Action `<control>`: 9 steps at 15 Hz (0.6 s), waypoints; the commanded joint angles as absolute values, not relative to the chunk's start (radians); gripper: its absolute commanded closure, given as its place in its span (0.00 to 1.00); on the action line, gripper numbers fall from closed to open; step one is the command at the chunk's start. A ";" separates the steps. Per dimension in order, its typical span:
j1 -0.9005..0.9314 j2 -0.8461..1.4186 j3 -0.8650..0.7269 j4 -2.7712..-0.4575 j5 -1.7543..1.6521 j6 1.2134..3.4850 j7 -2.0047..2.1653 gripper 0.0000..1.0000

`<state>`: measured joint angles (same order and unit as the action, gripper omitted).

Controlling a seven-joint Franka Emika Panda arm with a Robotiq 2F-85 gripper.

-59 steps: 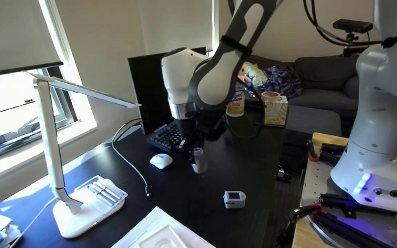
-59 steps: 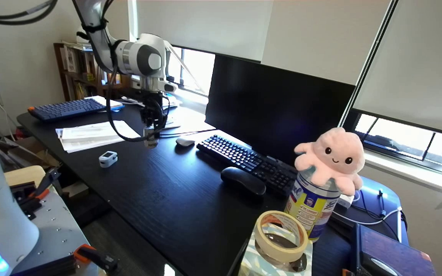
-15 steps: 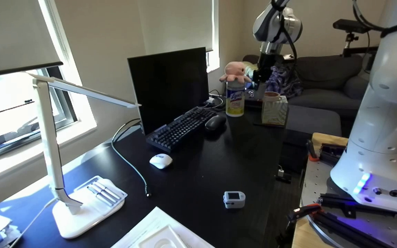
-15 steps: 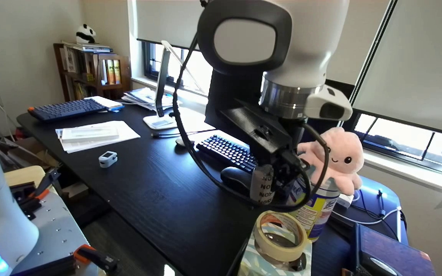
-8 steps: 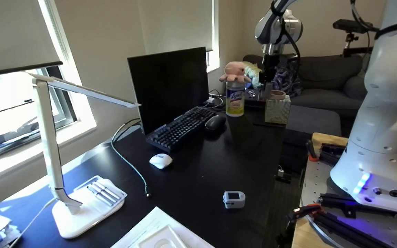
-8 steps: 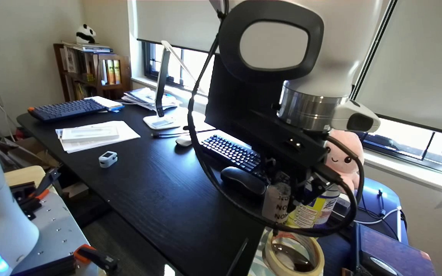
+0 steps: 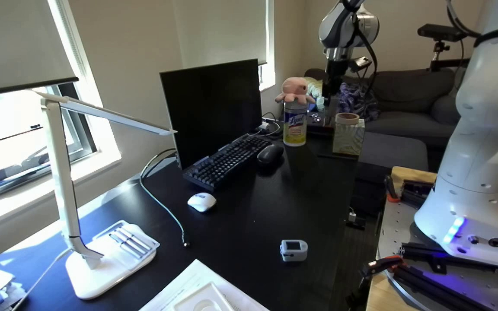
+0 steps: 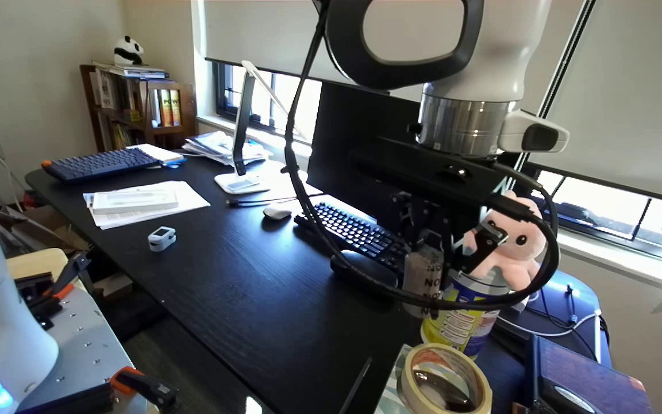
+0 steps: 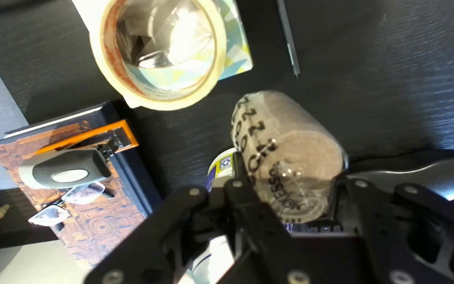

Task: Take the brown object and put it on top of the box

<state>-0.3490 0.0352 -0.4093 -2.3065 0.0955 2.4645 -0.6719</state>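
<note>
The brown object (image 9: 302,154) is a cylinder with dark letters under clear film. My gripper (image 9: 290,173) is shut on it, one finger on each side. In an exterior view the brown object (image 8: 420,279) hangs upright below the gripper (image 8: 427,244), in the air. It is blurred and dim in an exterior view (image 7: 329,113), just left of the box there. The box (image 7: 348,139) is a patterned tissue box, also in an exterior view (image 8: 389,391) and the wrist view (image 9: 237,49). A roll of tape (image 9: 164,105) lies on its top. The brown object is beside the box, not touching it.
A Lysol tub (image 7: 295,125) with a pink octopus plush (image 7: 295,90) on it stands close by the gripper. A black mouse (image 7: 270,154), keyboard (image 7: 227,163) and monitor (image 7: 214,112) are near. A pen (image 9: 289,39) and a book with glasses (image 9: 105,225) lie around the box.
My gripper has carried the brown object from beside the white mouse to beside the box. The box and tape have shifted slightly since a second ago. In the last half second the gripper has risen.
</note>
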 commanded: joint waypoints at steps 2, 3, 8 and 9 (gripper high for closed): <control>-0.375 -0.009 -0.407 -2.306 0.024 2.391 -0.635 0.83; -0.379 -0.012 -0.413 -2.305 0.027 2.373 -0.642 0.83; -0.415 0.003 -0.445 -2.303 0.052 2.336 -0.659 0.83; -0.421 0.004 -0.450 -2.304 0.047 2.339 -0.651 0.83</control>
